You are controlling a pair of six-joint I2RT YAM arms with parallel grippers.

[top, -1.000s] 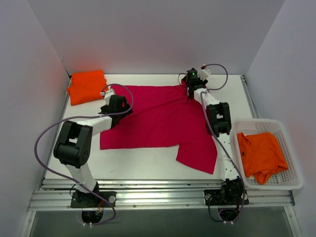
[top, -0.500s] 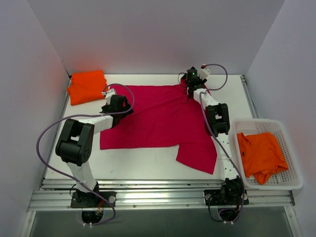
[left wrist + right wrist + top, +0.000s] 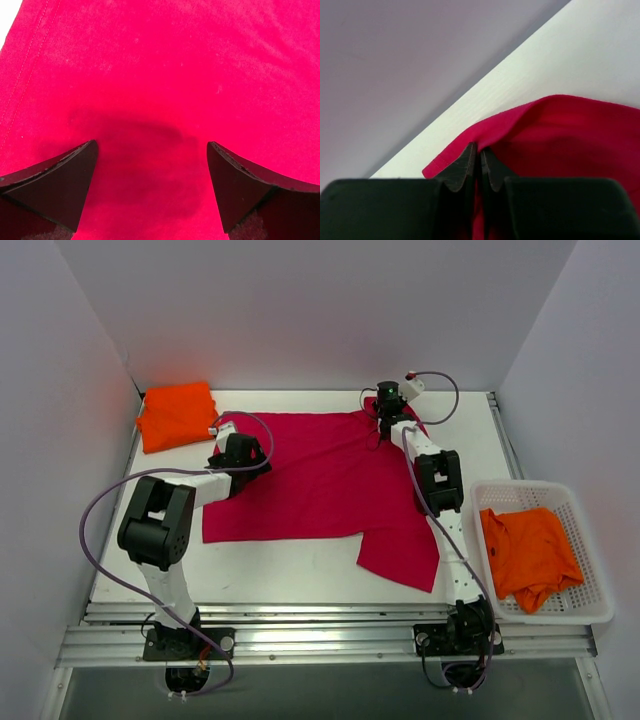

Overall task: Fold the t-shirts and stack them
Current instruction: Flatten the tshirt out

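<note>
The crimson-pink t-shirt (image 3: pixel 320 475) lies spread across the middle of the table, one part trailing toward the front right. My right gripper (image 3: pixel 385 412) is at its far right corner, shut on a pinch of the pink cloth (image 3: pixel 535 125) beside the hem. My left gripper (image 3: pixel 232 445) hovers over the shirt's left edge, open, with bare pink cloth (image 3: pixel 160 75) between its fingertips (image 3: pixel 75 170). A folded orange t-shirt (image 3: pixel 177 414) rests at the far left corner. Another orange t-shirt (image 3: pixel 528 555) lies crumpled in the basket.
A white mesh basket (image 3: pixel 590 610) stands at the table's right edge, next to the right arm's base. Grey walls close in the table at the back and on both sides. A metal rail (image 3: pixel 300 625) runs along the front edge.
The right gripper's jaws have closed on the shirt's far corner. The left arm's elbow has shifted slightly right; its gripper stays over the shirt's left edge.
</note>
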